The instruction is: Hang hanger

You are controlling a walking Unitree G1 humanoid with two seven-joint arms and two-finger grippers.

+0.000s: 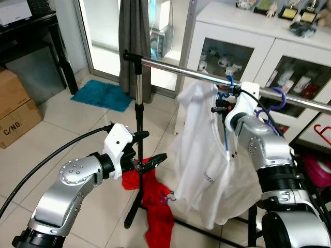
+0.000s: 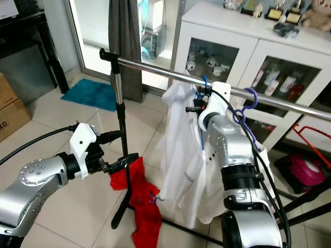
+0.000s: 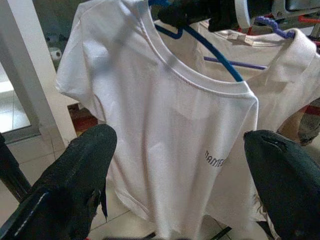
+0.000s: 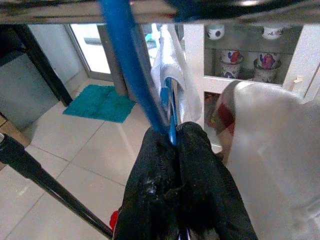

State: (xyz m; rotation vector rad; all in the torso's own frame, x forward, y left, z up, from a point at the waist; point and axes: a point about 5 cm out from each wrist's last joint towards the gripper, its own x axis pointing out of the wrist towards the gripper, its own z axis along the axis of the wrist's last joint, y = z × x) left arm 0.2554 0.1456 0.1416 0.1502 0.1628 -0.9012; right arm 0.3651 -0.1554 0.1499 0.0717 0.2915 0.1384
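Note:
A blue hanger (image 4: pixel 125 60) carries a white T-shirt (image 1: pixel 207 165), and its hook (image 1: pixel 229 80) sits over the silver rail (image 1: pixel 170 67). My right gripper (image 4: pixel 172 137) is raised to the rail and shut on the blue hanger just below the hook. My left gripper (image 1: pixel 152 163) is held low, left of the shirt, pointing at it. Its fingers (image 3: pixel 75 175) stand wide open with nothing between them. A purple hanger (image 1: pixel 276 101) with another white shirt hangs on the rail behind my right arm.
The rail rests on a black tripod stand (image 1: pixel 138 98) with a red cloth (image 1: pixel 155 206) at its foot. A white glass-door cabinet (image 1: pixel 232 46) stands behind. A grey curtain (image 1: pixel 133 41), a teal mat (image 1: pixel 101 95) and a cardboard box (image 1: pixel 15 108) lie to the left.

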